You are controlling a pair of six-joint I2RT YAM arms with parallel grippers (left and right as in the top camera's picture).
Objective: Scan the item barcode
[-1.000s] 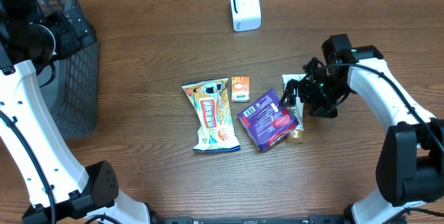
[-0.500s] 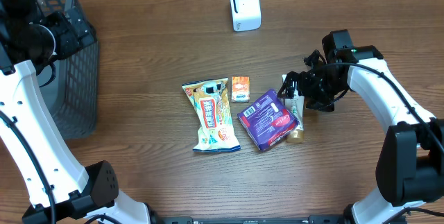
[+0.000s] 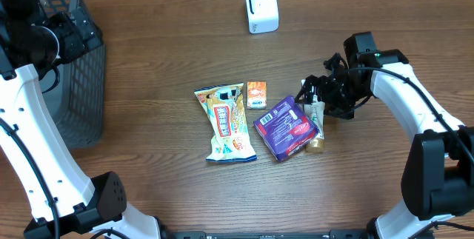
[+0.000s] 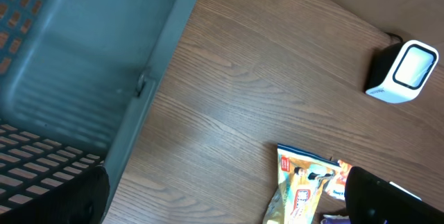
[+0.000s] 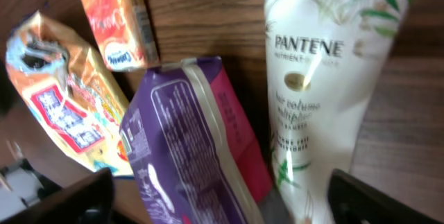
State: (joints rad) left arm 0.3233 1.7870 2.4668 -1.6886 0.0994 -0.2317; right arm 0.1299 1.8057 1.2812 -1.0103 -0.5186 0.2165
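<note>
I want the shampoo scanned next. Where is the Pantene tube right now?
In the overhead view, the Pantene tube lies right of centre, beside the purple packet, its upper end under the open right pincer.

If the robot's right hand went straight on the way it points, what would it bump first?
Probably the white Pantene tube, lying right below the open right hand. The purple packet beside it is very close too; depth is hard to judge, so it might touch that first.
</note>
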